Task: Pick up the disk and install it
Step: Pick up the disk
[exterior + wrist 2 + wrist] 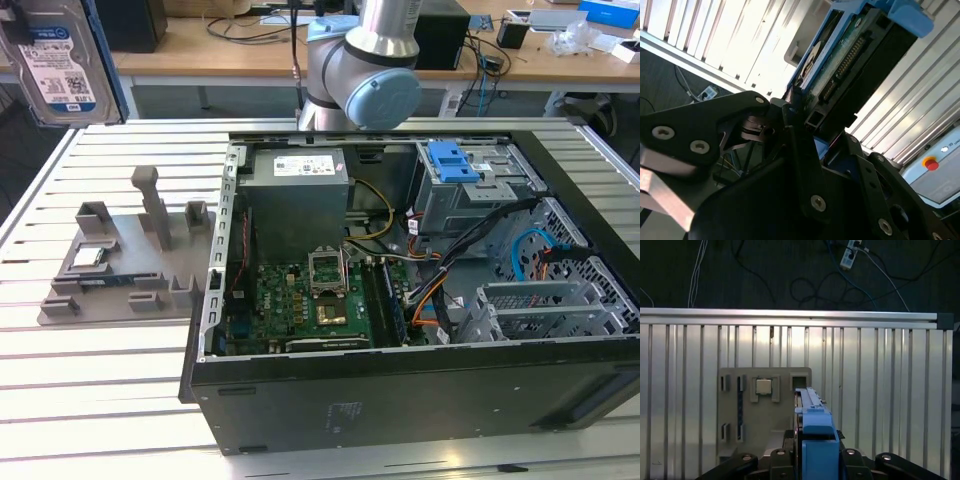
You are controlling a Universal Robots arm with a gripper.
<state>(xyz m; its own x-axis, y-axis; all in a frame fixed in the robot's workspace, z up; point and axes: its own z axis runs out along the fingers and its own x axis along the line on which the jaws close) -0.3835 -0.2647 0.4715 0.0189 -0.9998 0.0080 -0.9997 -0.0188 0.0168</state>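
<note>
One hard drive (pixel 840 55) is clamped edge-on between the black jaws of the gripper (pixel 799 116), and both wrist views show its bright blue bracket (pixel 817 436) running along its edges. Beyond the jaws and well apart from them lies the slatted aluminium table (pixel 880 390). On it rests a grey holding fixture (pixel 735 405) carrying a small square processor chip (pixel 764 386). The exterior view shows the drive's labelled face raised at that view's left, well clear of the open computer case (pixel 400 400).
</note>
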